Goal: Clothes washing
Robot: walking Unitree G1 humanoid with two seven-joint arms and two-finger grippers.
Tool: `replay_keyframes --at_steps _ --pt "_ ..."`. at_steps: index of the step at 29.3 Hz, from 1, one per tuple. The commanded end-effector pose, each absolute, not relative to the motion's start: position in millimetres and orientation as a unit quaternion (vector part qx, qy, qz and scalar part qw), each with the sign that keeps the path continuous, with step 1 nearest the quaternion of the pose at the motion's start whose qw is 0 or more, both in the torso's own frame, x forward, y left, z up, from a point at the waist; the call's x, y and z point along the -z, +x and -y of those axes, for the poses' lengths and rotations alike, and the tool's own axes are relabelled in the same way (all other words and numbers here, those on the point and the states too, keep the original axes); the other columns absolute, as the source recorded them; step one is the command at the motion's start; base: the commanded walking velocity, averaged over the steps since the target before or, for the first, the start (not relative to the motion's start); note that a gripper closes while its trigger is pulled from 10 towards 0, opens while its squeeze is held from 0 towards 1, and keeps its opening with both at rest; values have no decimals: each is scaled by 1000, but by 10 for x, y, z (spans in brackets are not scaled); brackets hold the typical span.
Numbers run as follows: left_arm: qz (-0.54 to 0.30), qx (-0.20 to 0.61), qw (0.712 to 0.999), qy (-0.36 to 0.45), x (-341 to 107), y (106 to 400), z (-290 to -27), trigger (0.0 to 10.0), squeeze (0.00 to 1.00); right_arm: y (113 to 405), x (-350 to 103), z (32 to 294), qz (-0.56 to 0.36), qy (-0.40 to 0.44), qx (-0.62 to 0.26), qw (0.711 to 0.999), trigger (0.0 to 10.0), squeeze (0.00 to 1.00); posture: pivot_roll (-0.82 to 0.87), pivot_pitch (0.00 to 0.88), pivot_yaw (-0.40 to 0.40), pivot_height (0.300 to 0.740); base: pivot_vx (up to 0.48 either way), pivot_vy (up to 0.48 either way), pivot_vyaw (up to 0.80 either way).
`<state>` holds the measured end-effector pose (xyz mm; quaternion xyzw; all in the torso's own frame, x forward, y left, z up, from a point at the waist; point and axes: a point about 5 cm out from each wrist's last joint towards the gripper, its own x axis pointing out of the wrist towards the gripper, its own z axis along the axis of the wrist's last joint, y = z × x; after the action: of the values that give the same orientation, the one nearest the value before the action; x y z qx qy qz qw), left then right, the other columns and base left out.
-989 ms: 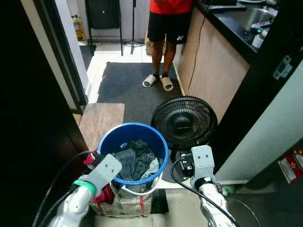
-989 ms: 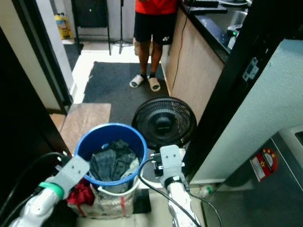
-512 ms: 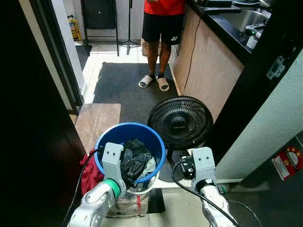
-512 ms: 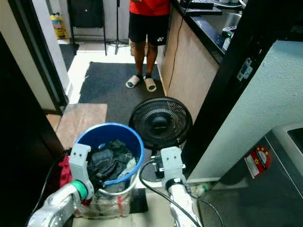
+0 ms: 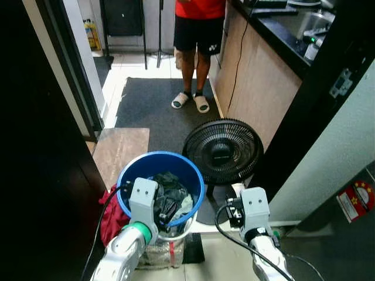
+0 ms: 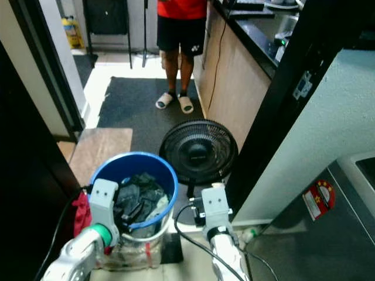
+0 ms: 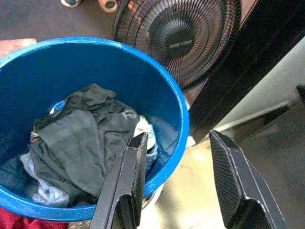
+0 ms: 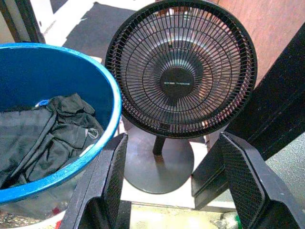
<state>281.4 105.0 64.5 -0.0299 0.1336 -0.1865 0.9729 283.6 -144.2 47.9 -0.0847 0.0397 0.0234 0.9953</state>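
**Clothes lie in the blue bucket, just under and ahead of the left jaws**

The clothes are a crumpled heap of dark grey and black pieces, with a little pale cloth at one side, and they fill the lower part of the blue bucket. The heap has no clear long axis; it is a loose pile, highest near the middle. The bucket stands on the floor, on top of a pale bag-like bundle, with a red cloth hanging beside it on the robot's left.

The left gripper is the nearer one. It hangs over the near rim of the bucket, and its jaws are spread wide and hold nothing; one finger is over the clothes, the other outside the rim. So the heap lies forward, downward and a bit to the left from these jaws. I judge that the coming move must bring both fingers inside the rim.

The right gripper is also spread and empty, and it points at the black fan just beside the bucket, so it is farther from the clothes.

Beyond the fan a person stands on a dark mat.
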Motion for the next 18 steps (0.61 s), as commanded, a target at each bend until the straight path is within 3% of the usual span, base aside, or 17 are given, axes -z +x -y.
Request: replay_keyframes --at_steps 1,8,15,18 --pt "-145 192 971 12 -532 2801 -1087 10000 0 2834 -497 1393 -36 -89 -30 995 10000 0 -24 57 57 740 0 0 0" --pt "-120 168 976 66 -567 2842 -1121 10000 0 2807 -511 1369 -30 -92 -37 995 10000 0 -34 48 55 740 0 0 0" --pt "-138 56 989 9 -490 2884 -1265 10000 0 2801 -518 1409 -29 -90 -38 995 10000 0 -41 37 54 740 0 0 0" --pt "-152 49 987 11 -460 2890 -1272 10000 0 2821 -538 1418 -26 -87 -35 995 10000 0 -40 37 54 740 0 0 0"
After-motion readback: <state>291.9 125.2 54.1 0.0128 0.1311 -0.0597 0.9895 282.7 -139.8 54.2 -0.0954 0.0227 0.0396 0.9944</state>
